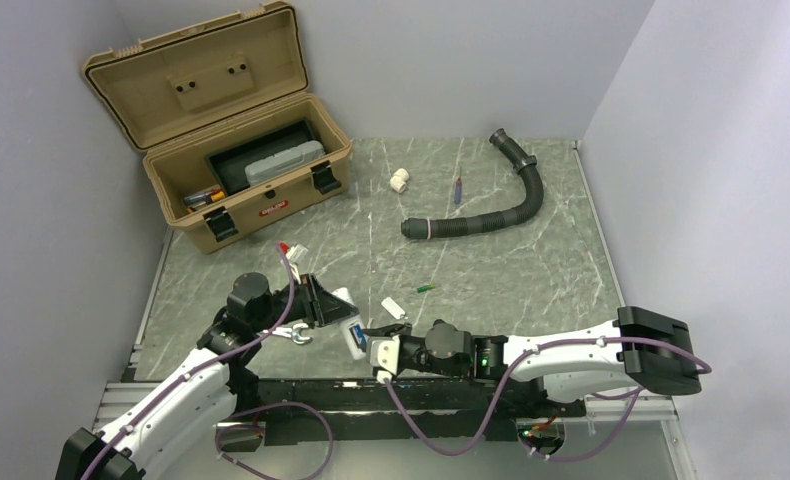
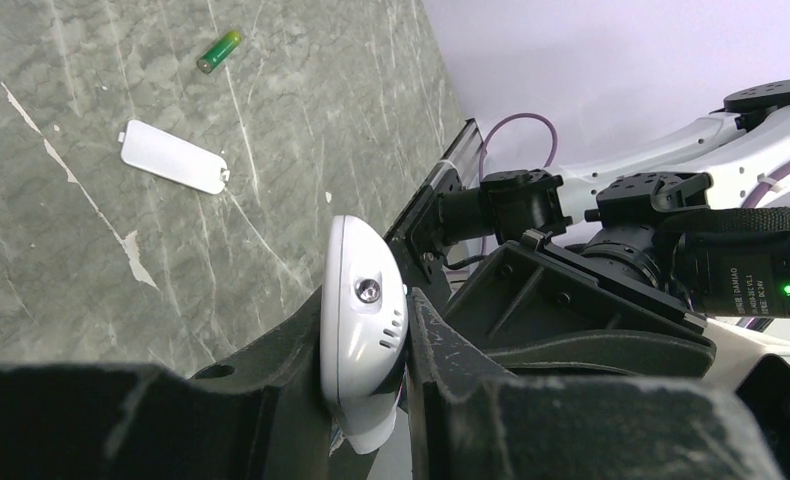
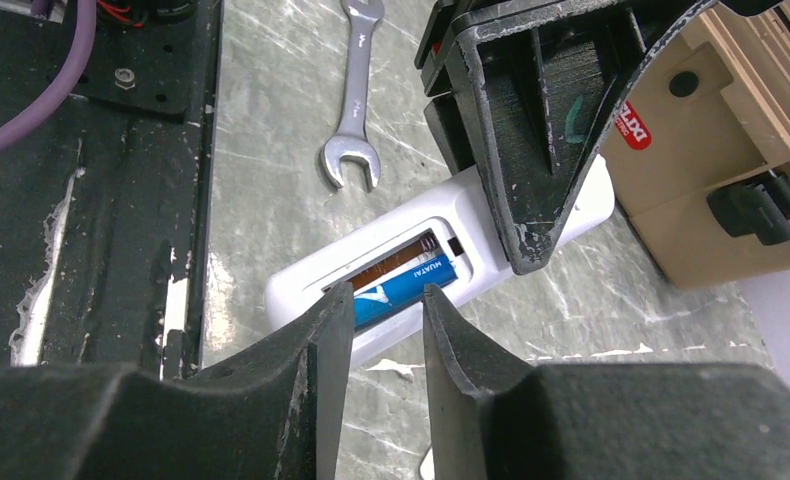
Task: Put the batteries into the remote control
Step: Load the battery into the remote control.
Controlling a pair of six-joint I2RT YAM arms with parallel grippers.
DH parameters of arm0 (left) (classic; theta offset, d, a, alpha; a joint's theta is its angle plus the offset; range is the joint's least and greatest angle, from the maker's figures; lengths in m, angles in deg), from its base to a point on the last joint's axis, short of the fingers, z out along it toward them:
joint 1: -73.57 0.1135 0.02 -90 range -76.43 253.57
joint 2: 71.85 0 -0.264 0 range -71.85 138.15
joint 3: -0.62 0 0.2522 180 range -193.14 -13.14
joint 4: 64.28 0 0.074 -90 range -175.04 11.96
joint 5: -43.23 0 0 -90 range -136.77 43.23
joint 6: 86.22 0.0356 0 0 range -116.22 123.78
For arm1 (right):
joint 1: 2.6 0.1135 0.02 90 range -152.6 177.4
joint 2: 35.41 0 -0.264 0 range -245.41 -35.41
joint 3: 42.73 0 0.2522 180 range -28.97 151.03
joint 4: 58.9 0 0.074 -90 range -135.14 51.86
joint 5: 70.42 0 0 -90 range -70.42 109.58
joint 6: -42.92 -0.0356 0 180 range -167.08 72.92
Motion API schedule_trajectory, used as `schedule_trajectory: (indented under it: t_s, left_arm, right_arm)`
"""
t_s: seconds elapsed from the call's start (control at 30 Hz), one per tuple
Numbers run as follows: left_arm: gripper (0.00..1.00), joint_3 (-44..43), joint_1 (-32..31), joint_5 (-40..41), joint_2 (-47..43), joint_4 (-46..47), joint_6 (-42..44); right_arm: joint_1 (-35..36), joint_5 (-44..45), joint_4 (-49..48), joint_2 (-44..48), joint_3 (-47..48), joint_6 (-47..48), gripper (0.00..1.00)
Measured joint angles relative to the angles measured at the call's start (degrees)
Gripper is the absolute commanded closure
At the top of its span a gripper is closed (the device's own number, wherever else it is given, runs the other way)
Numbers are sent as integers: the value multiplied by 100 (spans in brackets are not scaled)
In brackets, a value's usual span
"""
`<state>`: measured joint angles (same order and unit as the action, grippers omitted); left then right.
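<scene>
The left gripper (image 2: pixel 371 345) has its jaws clenched on the remote control (image 2: pixel 356 270), grasping it across its thickness and holding it near the front edge of the surface (image 1: pixel 491 260), just ahead of the arm bases. In the right wrist view the remote control's rear face is exposed and its battery compartment is uncovered. The blue battery (image 3: pixel 411 285) lies lengthwise in one slot of that compartment. The right gripper (image 3: pixel 386 300) is positioned directly over the compartment with its jaws narrowly parted and the blue battery between the tips; whether they are grasping it cannot be determined. The green battery (image 1: pixel 427 288) lies on the surface, apart from both grippers. The white cover piece (image 1: pixel 394 307) lies between it and the remote control. A wrench (image 3: pixel 356 100) lies flat beside the remote control.
</scene>
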<state>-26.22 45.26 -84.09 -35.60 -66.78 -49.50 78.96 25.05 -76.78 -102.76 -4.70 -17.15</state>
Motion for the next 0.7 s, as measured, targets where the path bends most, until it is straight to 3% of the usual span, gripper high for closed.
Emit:
schedule_trajectory:
  t_s: [0.7]
  left_arm:
    - [100,0,-2,-238,120,44,-101]
  right_arm:
    - [-37,48,59,442,-94,-133,62]
